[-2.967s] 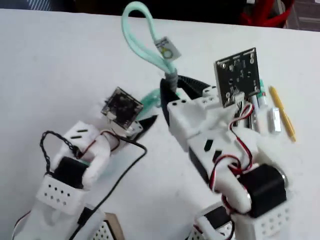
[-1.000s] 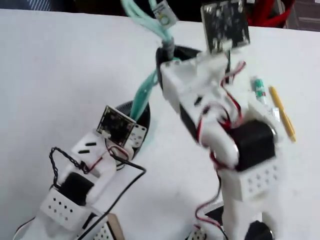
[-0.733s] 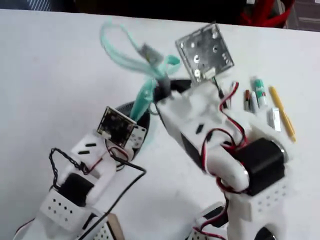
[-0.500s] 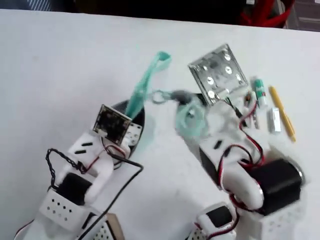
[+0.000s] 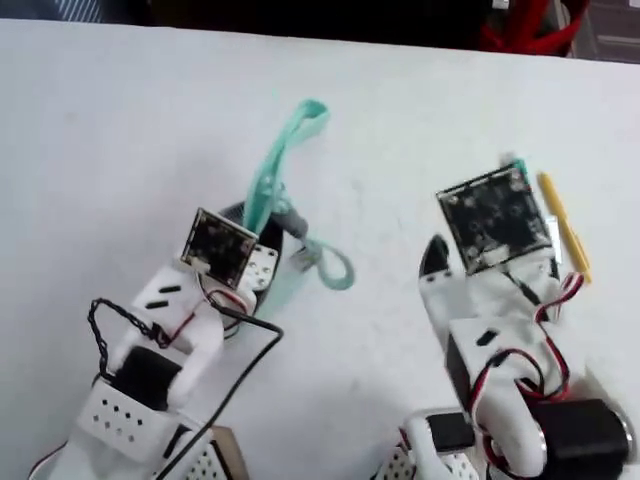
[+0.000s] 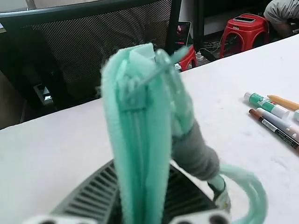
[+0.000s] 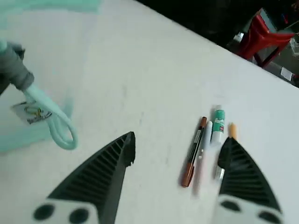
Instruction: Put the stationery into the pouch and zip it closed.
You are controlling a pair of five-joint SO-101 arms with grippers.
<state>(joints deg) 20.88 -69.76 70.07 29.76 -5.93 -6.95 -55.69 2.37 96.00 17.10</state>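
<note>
Five pieces of stationery can be counted below the right gripper (image 7: 180, 140), whose jaws are spread wide. They are a brown pen (image 7: 193, 154), a white pen (image 7: 204, 140), a green-capped tube (image 7: 218, 125), a yellow pencil (image 7: 232, 130) and a small white block, lying side by side and nearly touching. In the high view they sit at the right edge, mostly under that arm. One pouch (image 6: 140, 140), mint green, stands on edge left of centre in the high view. It is pinched in the left gripper (image 5: 262, 232), and its loop (image 5: 335, 268) lies toward the middle of the table (image 5: 120, 110). The step in hand looks like more handling of the pouch. The first pick would go best taking the outermost brown pen alone, with the jaws across its barrel at mid-length, since a neighbour could be dragged along. Whether the pouch's mouth is open cannot be told, and it must be open before any drop.
</note>
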